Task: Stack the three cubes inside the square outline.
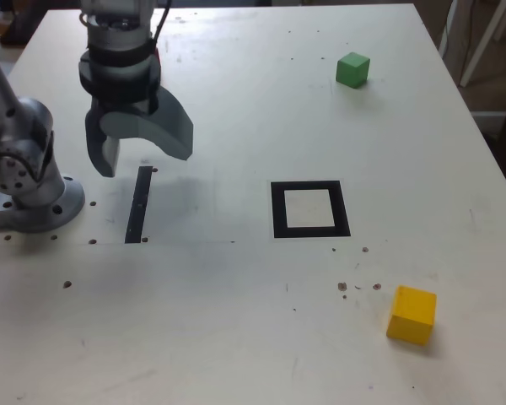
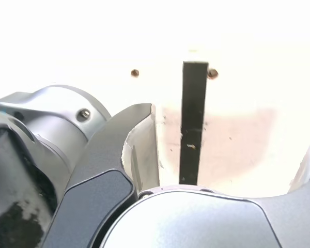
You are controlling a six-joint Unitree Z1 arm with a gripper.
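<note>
The green cube (image 1: 352, 69) sits at the far right of the table in the exterior view. Near the front right lies the yellow cube (image 1: 411, 314). Between them, the square outline (image 1: 309, 208) holds nothing in its white centre. My gripper (image 1: 143, 156) hangs open and empty at the exterior view's left, over the narrow black tape strip (image 1: 139, 204), far from both cubes. In the wrist view the gripper (image 2: 225, 155) shows spread fingers (image 2: 142, 150) with only the strip (image 2: 194, 124) between them. A red sliver (image 1: 158, 52) peeks from behind the arm; I cannot tell if it is the red cube.
The arm's grey base (image 1: 29, 181) stands at the table's left edge in the exterior view. Small screw holes and dark specks dot the white table (image 1: 236, 321). White furniture legs (image 1: 481, 42) stand beyond the table's far right corner.
</note>
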